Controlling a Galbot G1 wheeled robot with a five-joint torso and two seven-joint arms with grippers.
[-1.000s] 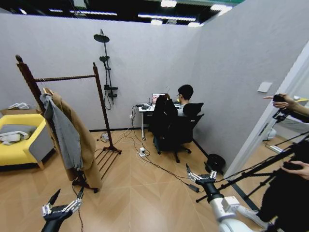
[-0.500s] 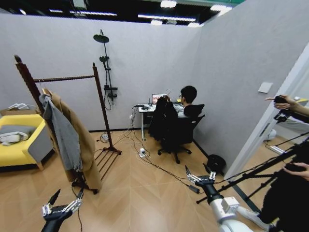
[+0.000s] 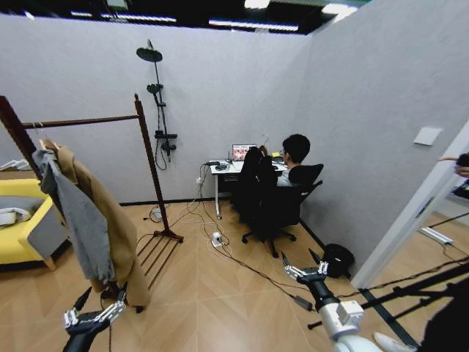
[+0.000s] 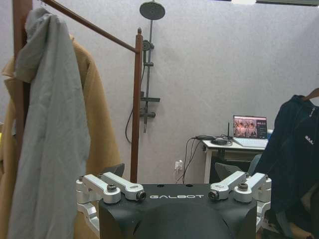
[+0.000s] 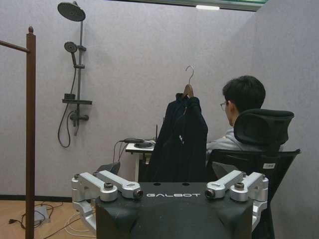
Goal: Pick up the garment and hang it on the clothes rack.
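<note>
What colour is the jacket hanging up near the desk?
The jacket is black, or very dark, on a wooden hanger; the right wrist view shows it best.

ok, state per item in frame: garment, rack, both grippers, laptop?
garment: on its hanger, held up beside the desk, not on the rack.
clothes rack: upright, tan coat and grey garment hanging at one end.
left gripper: open, empty, low.
right gripper: open, empty, low.
laptop: open, screen lit.

Clothes rack [image 3: 146,169] at left, garment [image 3: 253,183] right of it, by the desk [image 3: 227,170]
</note>
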